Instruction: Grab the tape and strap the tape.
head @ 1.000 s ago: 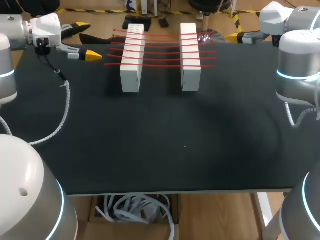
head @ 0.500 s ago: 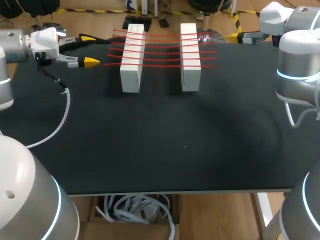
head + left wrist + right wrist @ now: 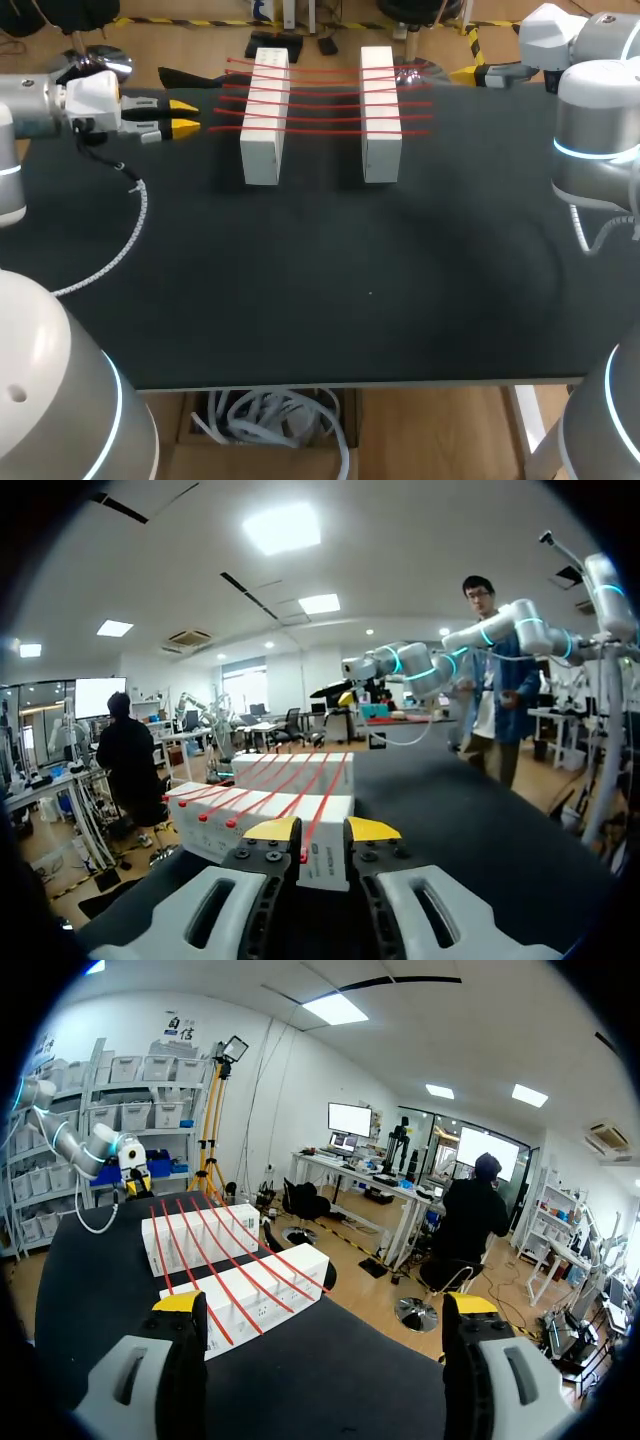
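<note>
**Bench stock: two grippers, two blocks, red tape strands**

- Left arm: comes in over the far left part of the black table (image 3: pixel 320 290). A white coiled cable (image 3: pixel 130 225) trails from it across the tabletop.
- Left gripper (image 3: pixel 186 115): lies level and points at the blocks. Its yellow tips stand a narrow gap apart and hold nothing.
- Tape (image 3: pixel 325 103): several red strands run side by side across the tops of both blocks. Their near ends lie just ahead of the left gripper's tips, close but not touching in the head view. In the left wrist view one strand end (image 3: pixel 303 856) shows through the gap between the fingers, against the nearer block's side.
- Left block (image 3: pixel 262 120): white and long, directly ahead of the left gripper, lying under the strands.
- Right block (image 3: pixel 380 115): white, parallel to the first and apart from it, beyond it from the left gripper.
- Right gripper (image 3: pixel 325 1305): sits at the far right edge of the table with its fingers spread wide and nothing between them. The blocks and strands lie ahead of it, nearer one finger than the other.
</note>
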`<action>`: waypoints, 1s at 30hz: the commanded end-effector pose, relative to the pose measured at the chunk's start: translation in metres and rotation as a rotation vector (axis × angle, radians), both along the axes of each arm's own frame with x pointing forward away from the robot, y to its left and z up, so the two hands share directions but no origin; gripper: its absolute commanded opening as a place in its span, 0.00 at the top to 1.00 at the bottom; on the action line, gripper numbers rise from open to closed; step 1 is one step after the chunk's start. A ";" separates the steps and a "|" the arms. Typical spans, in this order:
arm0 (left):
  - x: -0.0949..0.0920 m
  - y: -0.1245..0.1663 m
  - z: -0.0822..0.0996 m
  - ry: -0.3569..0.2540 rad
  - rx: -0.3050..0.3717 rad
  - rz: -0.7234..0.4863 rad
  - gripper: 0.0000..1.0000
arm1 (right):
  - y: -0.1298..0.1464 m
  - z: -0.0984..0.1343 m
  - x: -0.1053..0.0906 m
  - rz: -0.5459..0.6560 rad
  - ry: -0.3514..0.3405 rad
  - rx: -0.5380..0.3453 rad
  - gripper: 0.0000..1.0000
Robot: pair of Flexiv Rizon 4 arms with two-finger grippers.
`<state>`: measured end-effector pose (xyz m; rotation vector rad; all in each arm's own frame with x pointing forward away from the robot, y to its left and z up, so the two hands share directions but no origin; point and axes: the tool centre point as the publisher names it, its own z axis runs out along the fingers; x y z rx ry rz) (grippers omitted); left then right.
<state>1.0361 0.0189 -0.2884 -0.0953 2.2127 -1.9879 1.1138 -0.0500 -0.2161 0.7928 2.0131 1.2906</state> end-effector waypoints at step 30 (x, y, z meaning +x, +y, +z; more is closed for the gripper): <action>0.023 -0.013 -0.034 0.057 -0.022 -0.101 0.73 | 0.000 0.000 0.000 0.000 0.000 0.000 0.00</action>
